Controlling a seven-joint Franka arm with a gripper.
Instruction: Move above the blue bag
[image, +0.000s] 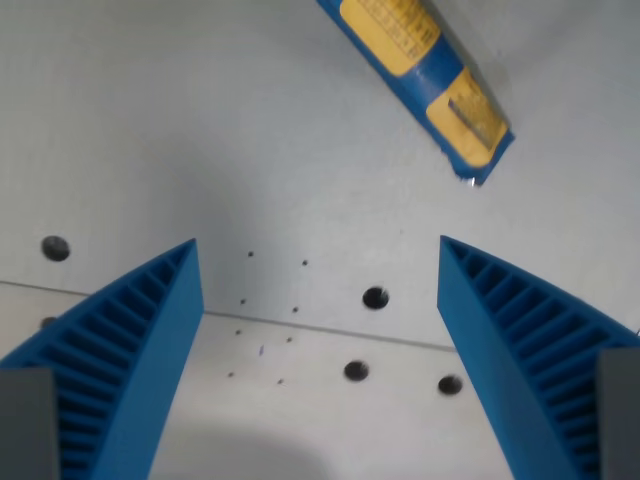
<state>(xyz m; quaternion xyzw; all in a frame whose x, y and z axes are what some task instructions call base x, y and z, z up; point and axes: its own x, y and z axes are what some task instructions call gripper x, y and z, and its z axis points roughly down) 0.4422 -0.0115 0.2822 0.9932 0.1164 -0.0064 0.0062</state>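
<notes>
Most of the wrist view is taken up by a pale grey table (200, 120), across which a thin seam is drawn from the left edge toward the right, with several dark round holes (374, 297) scattered near it.

The lower corners are filled by the two ribbed blue fingers (140, 340) of the gripper (318, 262), which are held wide apart, with nothing but bare surface seen between them; nothing is gripped.

The blue bag (430, 70) is found at the top of the view, toward the wrist view's right, and is cut off by the upper edge, so its full length cannot be seen. It is a narrow blue packet with yellow label panels (the print is too blurred to be read). Its long axis is laid diagonally, from upper left down to lower right, and its visible end is pointed toward the right-hand finger while being kept well apart from it.

The bag is therefore judged to lie ahead of the gripper and slightly to the right of its centre line. To be brought above the bag, the gripper would probably have to be carried toward the top of the view and a little rightward, until the packet is centred between the fingers.
</notes>
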